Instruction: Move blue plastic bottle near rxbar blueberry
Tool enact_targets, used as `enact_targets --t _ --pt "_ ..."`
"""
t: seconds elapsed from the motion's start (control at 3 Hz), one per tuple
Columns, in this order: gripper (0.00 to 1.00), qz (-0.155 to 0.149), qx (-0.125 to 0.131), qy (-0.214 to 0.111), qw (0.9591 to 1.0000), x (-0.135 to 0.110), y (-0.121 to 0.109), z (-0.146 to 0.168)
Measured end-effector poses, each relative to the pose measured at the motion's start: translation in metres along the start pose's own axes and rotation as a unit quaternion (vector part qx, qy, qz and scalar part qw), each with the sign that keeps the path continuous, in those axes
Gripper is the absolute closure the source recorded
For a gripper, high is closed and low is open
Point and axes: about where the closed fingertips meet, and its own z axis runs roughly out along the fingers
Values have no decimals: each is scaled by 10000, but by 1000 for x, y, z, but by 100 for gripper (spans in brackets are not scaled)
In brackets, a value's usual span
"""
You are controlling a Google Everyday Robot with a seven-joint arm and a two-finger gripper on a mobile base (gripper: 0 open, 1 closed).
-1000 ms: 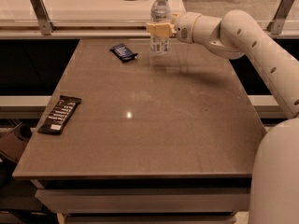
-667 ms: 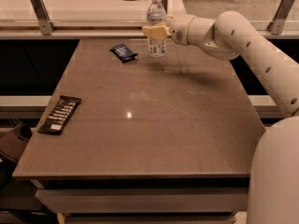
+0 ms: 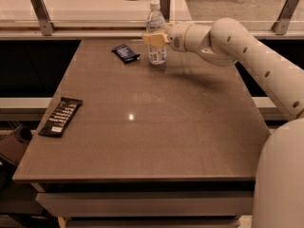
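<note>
The blue plastic bottle (image 3: 156, 31), clear with a white cap and a white-and-blue label, stands upright near the table's far edge. The rxbar blueberry (image 3: 125, 52), a small dark blue flat wrapper, lies just to the bottle's left, a short gap away. My gripper (image 3: 155, 38) reaches in from the right on a white arm, with its pale fingers around the bottle's middle, shut on the bottle.
A long black bar wrapper with white text (image 3: 61, 116) lies near the left edge of the brown table (image 3: 142, 127). A raised ledge with metal brackets (image 3: 40, 6) runs behind the table. My white arm (image 3: 247, 51) spans the right side.
My gripper has carried the bottle a little to the left, closer to the dark blue bar. The bar and the black wrapper have not moved.
</note>
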Motion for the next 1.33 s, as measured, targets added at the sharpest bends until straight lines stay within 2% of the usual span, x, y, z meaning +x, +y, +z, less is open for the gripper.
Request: enact_targets --t 0.33,0.67,1.33 --pt "100 115 46 -30 9999 11 1 5" --pt "82 117 45 -33 9999 10 1 5" --pt "37 118 44 -34 9999 8 1 5"
